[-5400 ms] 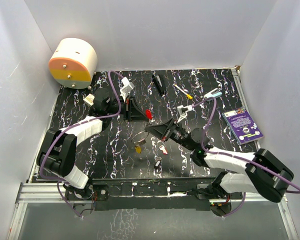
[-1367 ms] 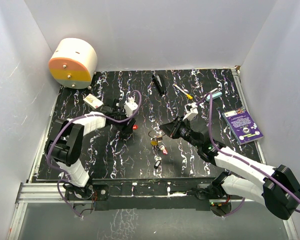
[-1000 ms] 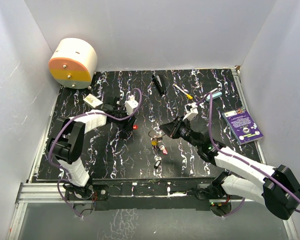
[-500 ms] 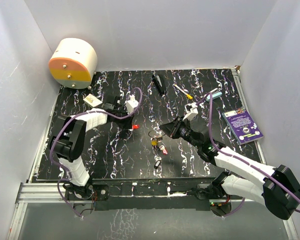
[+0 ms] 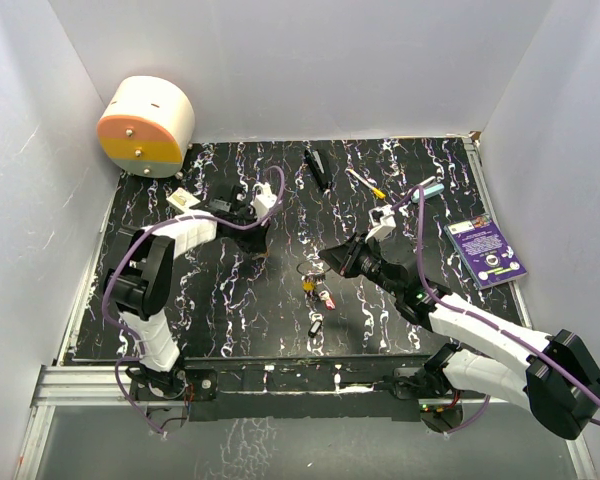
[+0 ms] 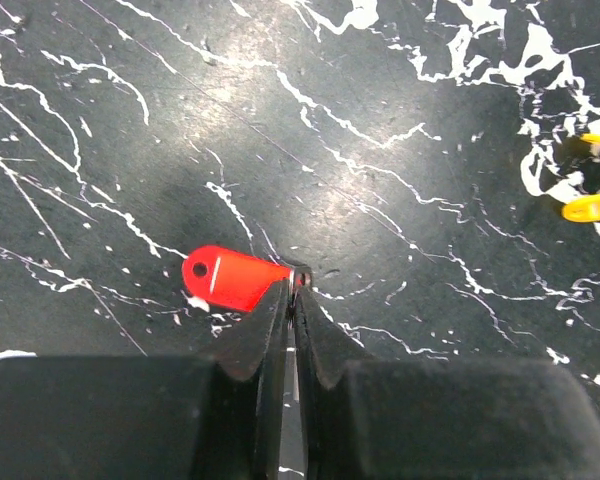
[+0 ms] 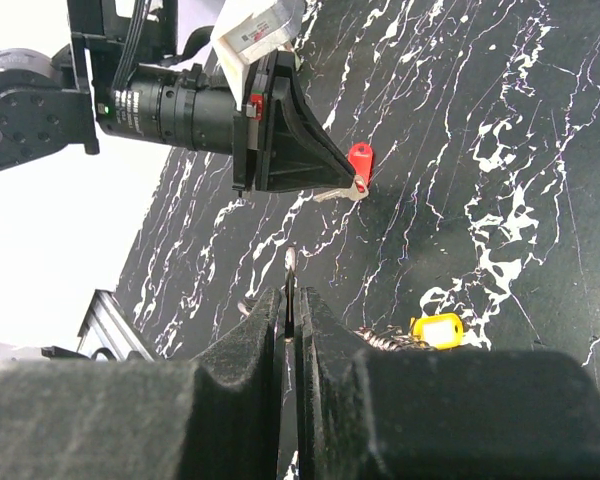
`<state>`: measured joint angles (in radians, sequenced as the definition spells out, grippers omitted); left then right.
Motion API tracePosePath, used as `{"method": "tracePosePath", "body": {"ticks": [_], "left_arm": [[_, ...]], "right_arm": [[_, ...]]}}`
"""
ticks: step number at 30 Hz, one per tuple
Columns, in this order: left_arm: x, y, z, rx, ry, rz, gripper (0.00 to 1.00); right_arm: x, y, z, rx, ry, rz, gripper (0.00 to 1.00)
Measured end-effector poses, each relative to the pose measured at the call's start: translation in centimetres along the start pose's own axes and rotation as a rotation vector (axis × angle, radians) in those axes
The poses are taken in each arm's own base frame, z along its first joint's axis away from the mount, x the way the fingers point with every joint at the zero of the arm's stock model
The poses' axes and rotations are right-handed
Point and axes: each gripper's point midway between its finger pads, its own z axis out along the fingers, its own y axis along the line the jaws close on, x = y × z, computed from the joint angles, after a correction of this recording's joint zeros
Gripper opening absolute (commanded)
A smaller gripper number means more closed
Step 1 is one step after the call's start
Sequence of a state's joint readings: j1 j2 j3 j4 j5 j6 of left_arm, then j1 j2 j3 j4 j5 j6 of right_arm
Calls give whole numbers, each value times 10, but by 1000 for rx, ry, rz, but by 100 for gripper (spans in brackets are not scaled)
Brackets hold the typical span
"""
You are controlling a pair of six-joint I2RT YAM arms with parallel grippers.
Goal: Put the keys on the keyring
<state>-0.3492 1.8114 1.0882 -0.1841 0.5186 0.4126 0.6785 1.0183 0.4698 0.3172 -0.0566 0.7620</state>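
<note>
Top external view, from my bases upward: a metal rail [image 5: 80,386] runs along the near edge. Beyond it a black mat [image 5: 210,310], veined white like marble, floors a box with plain white walls [image 5: 310,70]. Low in the middle of the frame lies a black key [image 5: 316,326]. Above it a pink key [image 5: 327,298] and a yellow key [image 5: 308,285] lie close below the keyring [image 5: 307,269]; whether they are threaded on it I cannot tell. My right gripper [image 5: 323,262] pinches the keyring by its edge, fingers drawn thin together. In the left wrist view my left gripper [image 6: 293,285] is clamped narrow on the red key [image 6: 233,280], at the neck of its head. At the right edge a purple card [image 5: 485,252] carries white print too small to read. In the upper left corner sits a cream and orange drum [image 5: 145,125].
</note>
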Motion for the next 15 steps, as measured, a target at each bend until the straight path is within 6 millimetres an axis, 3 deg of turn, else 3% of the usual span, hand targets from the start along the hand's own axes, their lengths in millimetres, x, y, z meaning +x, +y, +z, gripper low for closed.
{"method": "tracePosePath", "body": {"ticks": [5, 11, 15], "left_arm": [[-8, -17, -12, 77, 21, -65, 0], [-59, -52, -45, 264, -88, -101, 0], [-75, -85, -69, 448, -164, -141, 0]], "right_arm": [[3, 1, -1, -16, 15, -32, 8], [-2, 10, 0, -48, 15, -68, 8], [-8, 22, 1, -93, 10, -76, 8]]}}
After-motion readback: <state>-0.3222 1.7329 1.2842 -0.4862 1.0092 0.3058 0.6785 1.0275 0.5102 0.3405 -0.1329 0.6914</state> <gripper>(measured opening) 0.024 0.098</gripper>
